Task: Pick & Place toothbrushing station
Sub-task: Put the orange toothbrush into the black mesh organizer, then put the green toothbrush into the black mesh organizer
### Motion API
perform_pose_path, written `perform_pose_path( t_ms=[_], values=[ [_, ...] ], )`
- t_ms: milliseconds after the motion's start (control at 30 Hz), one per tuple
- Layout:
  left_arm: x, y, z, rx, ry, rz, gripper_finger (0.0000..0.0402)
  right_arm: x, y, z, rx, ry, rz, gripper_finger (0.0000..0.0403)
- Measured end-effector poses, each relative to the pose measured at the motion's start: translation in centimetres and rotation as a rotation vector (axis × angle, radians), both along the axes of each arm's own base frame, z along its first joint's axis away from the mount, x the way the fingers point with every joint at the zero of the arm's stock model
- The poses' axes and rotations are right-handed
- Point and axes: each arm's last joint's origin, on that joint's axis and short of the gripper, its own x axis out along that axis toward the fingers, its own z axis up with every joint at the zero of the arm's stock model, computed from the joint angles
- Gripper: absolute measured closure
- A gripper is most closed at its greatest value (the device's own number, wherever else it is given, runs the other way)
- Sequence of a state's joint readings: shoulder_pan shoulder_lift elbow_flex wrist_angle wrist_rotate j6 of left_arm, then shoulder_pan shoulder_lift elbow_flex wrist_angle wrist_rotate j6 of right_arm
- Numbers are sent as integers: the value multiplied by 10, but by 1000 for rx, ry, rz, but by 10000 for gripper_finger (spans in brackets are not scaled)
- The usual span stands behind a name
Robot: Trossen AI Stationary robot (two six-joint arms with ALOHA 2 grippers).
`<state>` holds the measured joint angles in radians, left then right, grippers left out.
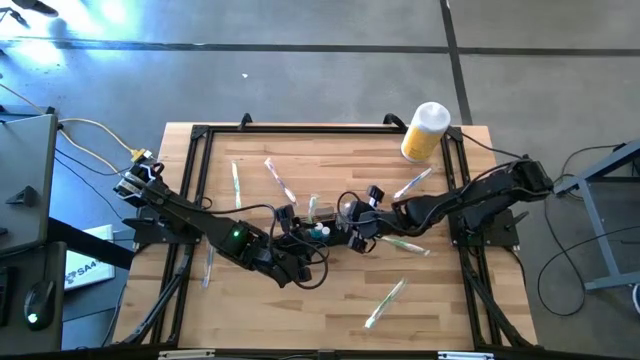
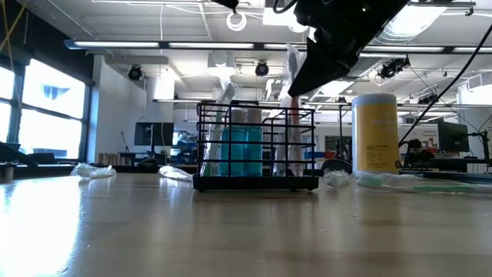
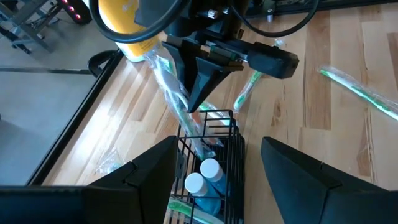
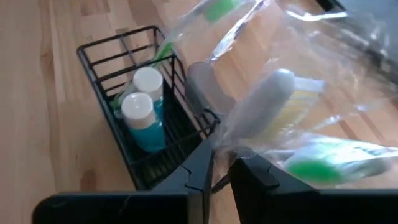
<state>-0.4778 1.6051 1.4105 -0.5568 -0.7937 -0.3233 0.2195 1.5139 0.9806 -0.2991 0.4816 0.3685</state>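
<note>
Clear-wrapped toothbrushes [image 1: 388, 303] lie scattered over the pale wooden table [image 1: 440, 310], and a tall yellow cylinder with a white lid [image 1: 425, 131] stands near its far right corner. The right gripper [image 3: 198, 107] hangs over the small black wire-mesh caddy [image 2: 256, 146] at mid-table, fingers pinching a toothbrush in clear wrap [image 3: 176, 102] whose lower end dips inside; the left gripper [image 3: 217, 177] waits just beside the caddy, fingers spread. The caddy holds two blue bottles with white caps [image 4: 142, 112].

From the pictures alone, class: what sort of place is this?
Most likely a robotics lab or workshop. A wooden table with a black frame stands on a bare concrete floor. Across the table, the low view shows computer monitors and strip ceiling lights in a big open room.
</note>
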Motion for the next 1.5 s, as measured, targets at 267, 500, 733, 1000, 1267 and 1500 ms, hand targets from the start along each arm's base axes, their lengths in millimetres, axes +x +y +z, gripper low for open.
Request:
perform_pose_path(
  t_ms=[267,500,733,1000,1267,1500],
  values=[
    [0,0,0,-1,0,0,174,-1,1,0,13,23,55,309],
    [0,0,0,-6,-2,3,174,-8,1,9,49,25,88,254],
    [-2,1,-2,-12,15,16,174,-22,-2,25,95,1,71,237],
    [-5,3,-5,-16,50,37,174,-59,-4,34,310,182,66,257],
    [-6,3,-7,-22,71,24,174,-91,-5,19,322,505,-37,272],
    [-6,2,-7,-42,84,7,174,-90,1,-8,254,439,43,273]
  ],
)
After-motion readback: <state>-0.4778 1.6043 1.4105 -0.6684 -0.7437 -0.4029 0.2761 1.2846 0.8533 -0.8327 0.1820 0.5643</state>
